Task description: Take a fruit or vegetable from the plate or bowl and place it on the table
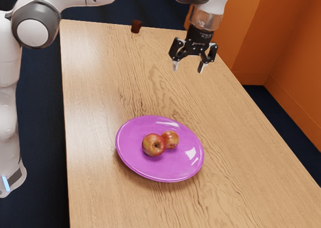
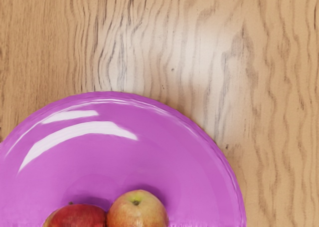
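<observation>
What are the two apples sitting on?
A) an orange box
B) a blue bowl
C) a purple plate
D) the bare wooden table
C: both apples, the nearer one and the one right beside it, rest on the shiny purple plate, which lies on the wooden table.

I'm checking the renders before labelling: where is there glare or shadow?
Exterior view: bright glare patches on the purple plate, soft sheen on the table. Wrist view: curved white glare on the plate, pale sheen on the wood, darker shadow beside the apples.
</observation>
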`<state>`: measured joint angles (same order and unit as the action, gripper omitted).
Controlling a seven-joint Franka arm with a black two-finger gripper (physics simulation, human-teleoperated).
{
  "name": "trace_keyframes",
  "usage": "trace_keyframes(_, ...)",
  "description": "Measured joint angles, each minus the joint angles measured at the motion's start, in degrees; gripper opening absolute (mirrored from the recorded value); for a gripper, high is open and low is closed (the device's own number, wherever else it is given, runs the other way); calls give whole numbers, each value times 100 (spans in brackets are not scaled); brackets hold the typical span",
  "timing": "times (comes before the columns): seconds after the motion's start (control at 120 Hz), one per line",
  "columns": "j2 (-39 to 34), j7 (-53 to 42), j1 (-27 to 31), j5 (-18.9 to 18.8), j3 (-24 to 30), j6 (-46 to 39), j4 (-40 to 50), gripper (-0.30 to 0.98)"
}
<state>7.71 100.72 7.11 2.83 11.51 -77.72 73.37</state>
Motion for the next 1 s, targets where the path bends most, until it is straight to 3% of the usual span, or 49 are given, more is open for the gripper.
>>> trace_keyframes(0.233,-118,689,-413,89,50,12,-1,69)
trace_keyframes(0.367,77,-115,-491,-368,23,-18,65,69)
trace_keyframes(0.45,-21,-672,-600,-579,-2,-371,688,69)
trace_keyframes(0.567,-484,-1331,-816,-695,-3,-896,1623,69)
trace_keyframes(0.7,-639,-1873,-989,-692,-3,-1274,1901,69)
trace_keyframes(0.8,-645,-1413,-1089,-515,-27,-1430,1915,69)
trace_keyframes(0.933,-681,-327,-1552,-109,-519,-1547,1926,69)
trace_keyframes(1.0,-1037,139,-1720,13,-768,-1581,2241,69)
